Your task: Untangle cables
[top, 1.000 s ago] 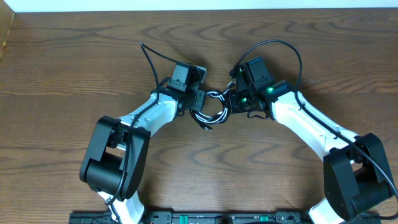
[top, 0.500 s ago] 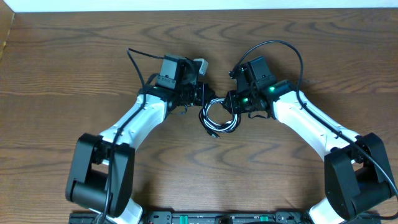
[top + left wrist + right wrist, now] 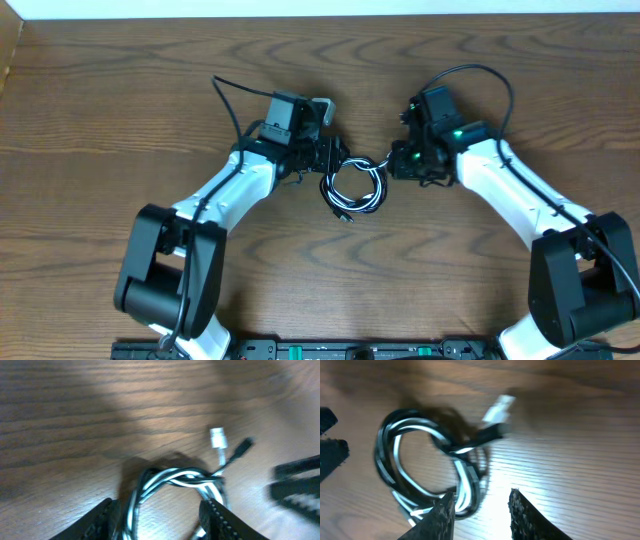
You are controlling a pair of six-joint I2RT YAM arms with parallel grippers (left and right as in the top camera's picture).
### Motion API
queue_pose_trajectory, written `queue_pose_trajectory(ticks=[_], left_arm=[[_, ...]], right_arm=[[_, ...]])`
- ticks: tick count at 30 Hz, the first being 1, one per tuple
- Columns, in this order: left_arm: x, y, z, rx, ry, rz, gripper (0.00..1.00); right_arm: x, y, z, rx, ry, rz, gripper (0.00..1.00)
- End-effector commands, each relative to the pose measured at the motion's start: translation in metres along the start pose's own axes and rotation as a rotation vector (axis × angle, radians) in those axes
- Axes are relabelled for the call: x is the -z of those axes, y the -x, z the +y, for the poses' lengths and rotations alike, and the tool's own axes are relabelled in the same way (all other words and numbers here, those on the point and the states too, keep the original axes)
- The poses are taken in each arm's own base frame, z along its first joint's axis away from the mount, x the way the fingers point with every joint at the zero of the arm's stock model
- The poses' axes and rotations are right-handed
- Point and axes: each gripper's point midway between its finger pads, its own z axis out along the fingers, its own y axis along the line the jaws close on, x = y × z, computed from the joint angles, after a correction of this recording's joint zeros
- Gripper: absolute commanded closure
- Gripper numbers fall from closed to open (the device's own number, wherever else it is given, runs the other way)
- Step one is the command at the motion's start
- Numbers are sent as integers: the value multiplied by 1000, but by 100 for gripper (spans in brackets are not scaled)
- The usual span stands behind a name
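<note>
Jaws on the left gripper stand spread, one on each side of the coil's upper-left edge, and they pinch nothing. We read that as a stance for taking one strand while leaving the rest slack. Between the arms, the cables lie on the table as a single loose coil, with white and black strands twisted over each other near the top. A white plug and a black plug poke free of that twist, toward the right arm. That seems to us the natural end to draw out. To the right, the right gripper hovers just beside the coil. Its jaws are parted over bare wood and hold nothing, with the nearest loop lying below its left finger.
</note>
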Motion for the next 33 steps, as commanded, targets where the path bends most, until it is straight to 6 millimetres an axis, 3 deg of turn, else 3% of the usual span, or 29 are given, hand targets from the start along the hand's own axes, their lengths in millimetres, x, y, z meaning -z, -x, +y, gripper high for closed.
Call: queue_pose_trajectory(ticks=[1, 6, 9, 13, 16, 18, 19, 22, 27, 30, 33], left_arm=[[-14, -3, 12, -89, 78, 10, 42], [-28, -12, 18, -112, 135, 32, 42], [-37, -20, 24, -148, 189, 56, 59], [-54, -33, 26, -178, 212, 90, 61], [-59, -32, 24, -197, 230, 76, 65], [-63, -32, 23, -212, 244, 68, 75], [-65, -32, 21, -216, 243, 68, 92], [-67, -35, 17, -166, 236, 66, 92], [-55, -17, -4, -110, 130, 24, 93], [-28, 5, -33, -59, -34, -23, 93], [-6, 19, -47, 5, -128, -55, 93]], right_arm=[[11, 11, -4, 3, 13, -30, 68], [12, 11, -5, -1, 13, -27, 68], [12, 9, -5, -2, 11, -21, 67], [12, 8, -6, 3, 8, -15, 67], [12, 7, -6, 2, 7, -10, 67], [12, 5, -7, 0, 4, -5, 66], [12, 5, -7, -1, 4, -2, 66], [12, 4, -4, 16, 23, 5, 67], [14, 5, 24, 153, 179, 4, 65], [15, 9, 25, 160, 177, -16, 62], [14, 15, 19, 127, 139, -40, 62]])
